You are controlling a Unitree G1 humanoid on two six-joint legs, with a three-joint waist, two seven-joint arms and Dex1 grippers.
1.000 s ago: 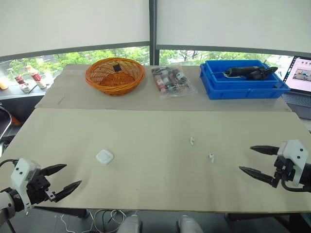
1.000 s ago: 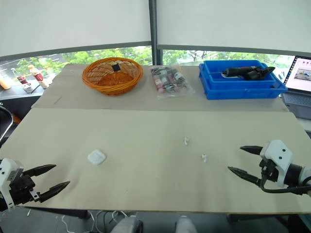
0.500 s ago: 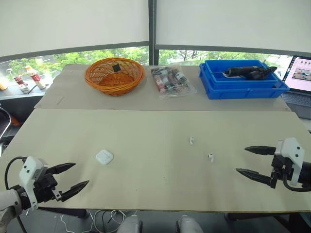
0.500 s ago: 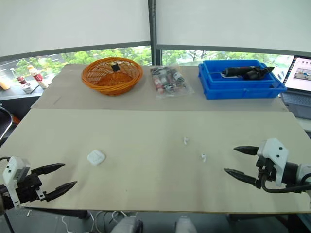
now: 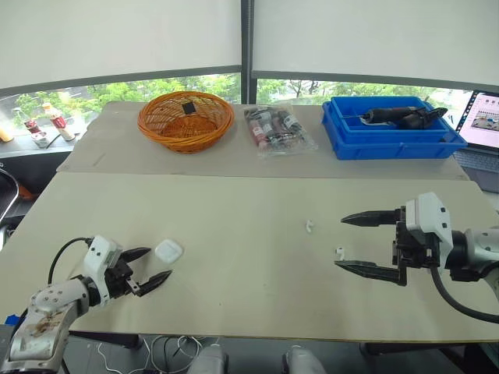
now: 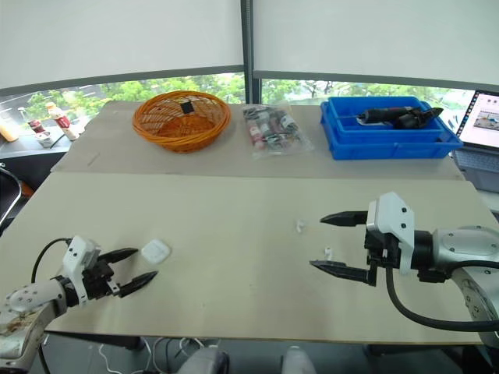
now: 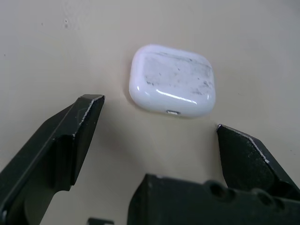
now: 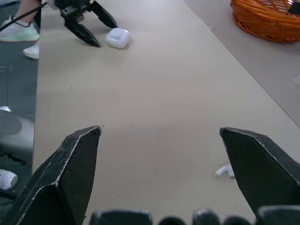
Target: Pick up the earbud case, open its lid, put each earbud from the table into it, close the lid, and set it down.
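The white earbud case [image 5: 168, 250] lies shut on the beige table [image 5: 234, 210], front left. My left gripper [image 5: 160, 262] is open right beside it, its fingertips reaching the case's near side; in the left wrist view the case [image 7: 172, 79] sits just beyond the open gripper [image 7: 159, 115]. Two white earbuds lie right of centre: one [image 5: 309, 227] farther back, one [image 5: 339, 252] nearer. My right gripper [image 5: 340, 243] is open wide, its tips level with the nearer earbud [image 8: 225, 171]. Nothing is held.
Along the back stand an orange wicker basket [image 5: 185, 121], a clear bag of small items [image 5: 277, 129] and a blue bin [image 5: 394, 132] holding a black tool [image 5: 398, 115]. A laptop [image 5: 483, 117] is at the far right, bottles [image 5: 48, 123] at the far left.
Both arms have come inward. The left gripper moved right and forward up to the case. The right gripper swung left to the nearer earbud. Case and earbuds have not moved.
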